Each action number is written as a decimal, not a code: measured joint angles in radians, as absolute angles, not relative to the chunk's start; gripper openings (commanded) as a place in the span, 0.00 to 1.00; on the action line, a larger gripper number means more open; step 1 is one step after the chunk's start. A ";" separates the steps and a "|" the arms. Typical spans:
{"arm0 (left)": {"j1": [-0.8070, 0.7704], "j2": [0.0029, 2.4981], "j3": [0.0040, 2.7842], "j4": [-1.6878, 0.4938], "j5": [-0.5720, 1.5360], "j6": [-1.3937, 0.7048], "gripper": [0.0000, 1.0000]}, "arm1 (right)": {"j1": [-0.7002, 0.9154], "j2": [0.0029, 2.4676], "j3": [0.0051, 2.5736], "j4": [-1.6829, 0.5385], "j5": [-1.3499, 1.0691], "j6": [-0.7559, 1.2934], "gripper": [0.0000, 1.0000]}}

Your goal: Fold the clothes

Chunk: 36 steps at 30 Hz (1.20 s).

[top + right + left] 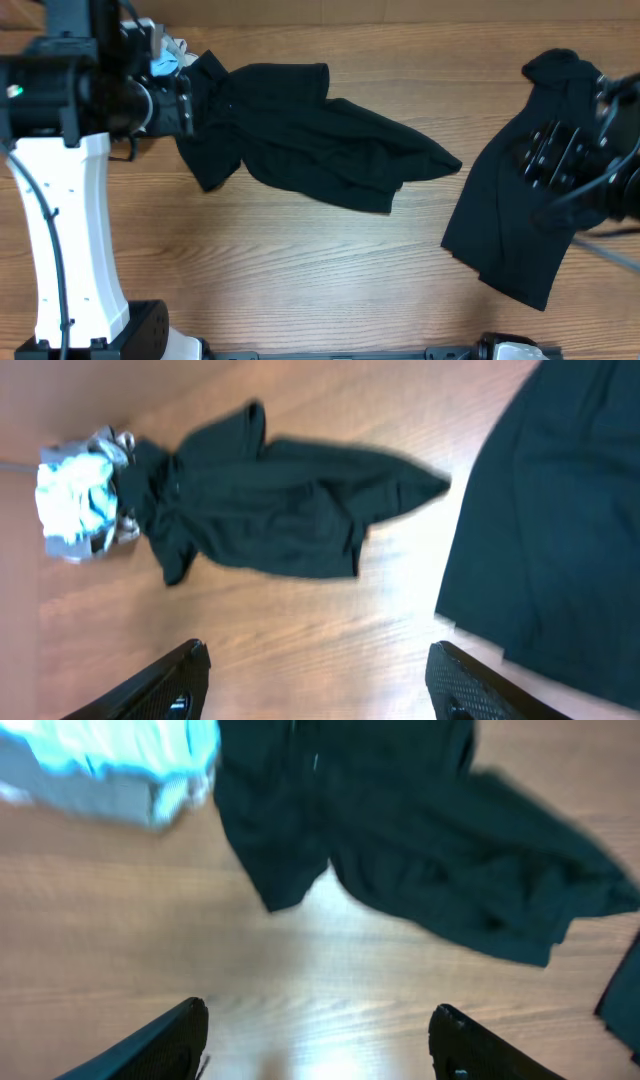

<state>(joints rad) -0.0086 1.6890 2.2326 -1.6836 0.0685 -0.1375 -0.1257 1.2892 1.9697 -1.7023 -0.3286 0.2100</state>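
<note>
A crumpled black garment (300, 130) lies at the back centre-left of the table; it also shows in the left wrist view (420, 830) and the right wrist view (270, 510). A second black garment (505, 225) lies spread at the right and shows in the right wrist view (550, 530). My left gripper (320, 1030) is open and empty, raised near the crumpled garment's left end. My right gripper (318, 670) is open and empty, raised over the second garment. No logo shows.
A bundle of light blue and white cloth (165, 60) sits at the back left, touching the crumpled garment; it also shows in the left wrist view (110, 765). The left arm's white base (70, 250) stands at the front left. Bare wooden table (300, 270) lies in front.
</note>
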 measured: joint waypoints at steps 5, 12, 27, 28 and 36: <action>-0.014 1.613 1.922 -1.605 -0.006 -0.225 0.73 | -0.070 1.211 1.711 -1.677 -0.292 0.229 0.74; -0.014 1.545 1.449 -1.228 -0.058 -0.347 0.74 | -0.070 1.234 1.418 -1.527 -0.289 0.236 0.74; -0.014 1.700 0.854 -0.281 -0.061 -0.384 0.80 | -0.070 1.234 1.378 -1.476 -0.305 0.236 0.74; -0.014 1.725 0.854 -0.249 -0.062 -0.376 0.78 | -0.070 1.234 1.378 -1.476 -0.308 0.236 0.74; -0.013 1.773 0.867 -0.169 -0.091 -0.337 0.04 | -0.069 1.234 1.378 -1.473 -0.310 0.236 0.74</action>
